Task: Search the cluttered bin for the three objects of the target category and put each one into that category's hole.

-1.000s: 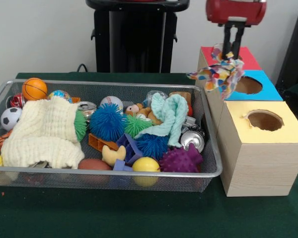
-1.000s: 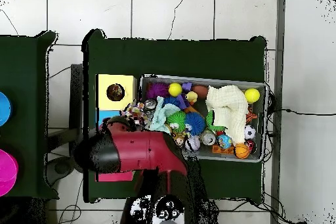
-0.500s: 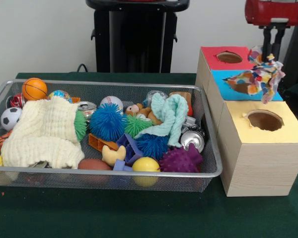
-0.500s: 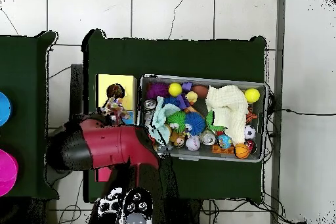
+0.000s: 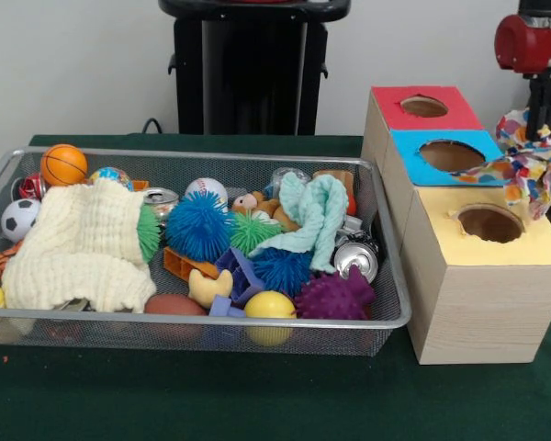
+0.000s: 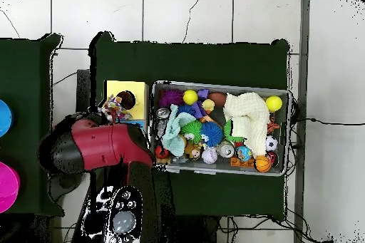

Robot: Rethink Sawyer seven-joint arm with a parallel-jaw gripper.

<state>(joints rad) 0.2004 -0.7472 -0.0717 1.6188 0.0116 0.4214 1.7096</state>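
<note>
My gripper (image 5: 539,115) hangs at the right edge of the front view, shut on a white wad printed with red, blue and yellow patches (image 5: 529,165). The wad dangles just above the far right side of the yellow-surround hole (image 5: 489,223) on the pale wood-grain box (image 5: 477,312). In the overhead view the wad (image 6: 112,106) sits just beside the hole (image 6: 126,99), and the red arm (image 6: 100,147) covers the gripper. The wire mesh bin (image 5: 211,322) lies to the left, full of toys. No other printed wad shows in it.
The blue-surround hole (image 5: 452,155) and the red-surround hole (image 5: 423,106) lie behind the yellow one. In the bin are a cream cloth (image 5: 78,243), a mint cloth (image 5: 317,216), spiky balls (image 5: 198,225), cans and small balls. The black pedestal (image 5: 248,64) stands behind.
The gripper has carried the wad rightward in the front view, from beside the bin's right end, across the blue box, to the yellow hole's far right side.
</note>
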